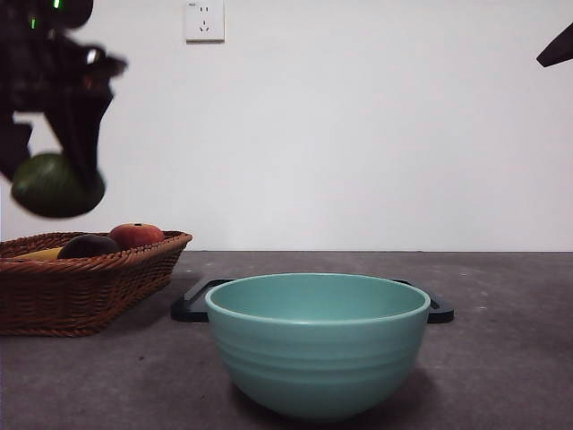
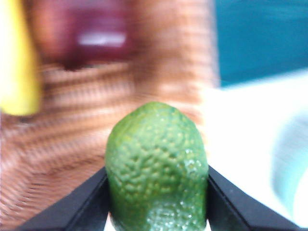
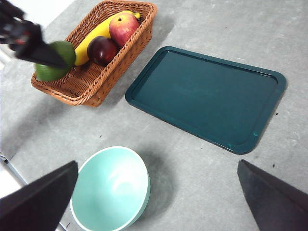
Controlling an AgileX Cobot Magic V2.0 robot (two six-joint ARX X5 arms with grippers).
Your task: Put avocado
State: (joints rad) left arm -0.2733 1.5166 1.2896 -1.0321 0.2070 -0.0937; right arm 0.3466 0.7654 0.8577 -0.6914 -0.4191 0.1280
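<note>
My left gripper (image 1: 55,184) is shut on the dark green avocado (image 1: 54,186) and holds it in the air above the wicker basket (image 1: 85,278) at the left. In the left wrist view the avocado (image 2: 156,168) sits squeezed between both black jaws, with the basket blurred below. The right wrist view shows the avocado (image 3: 54,63) in that gripper over the basket's near end (image 3: 72,89). My right gripper (image 3: 156,202) is open and empty, high above the table, seen only as a black tip (image 1: 557,47) at the top right corner.
The basket holds a red-orange fruit (image 3: 123,28), a dark purple fruit (image 3: 101,49) and a yellow banana (image 3: 98,34). A mint-green bowl (image 1: 318,345) stands in front at centre. A dark teal tray (image 3: 207,98) lies flat behind it.
</note>
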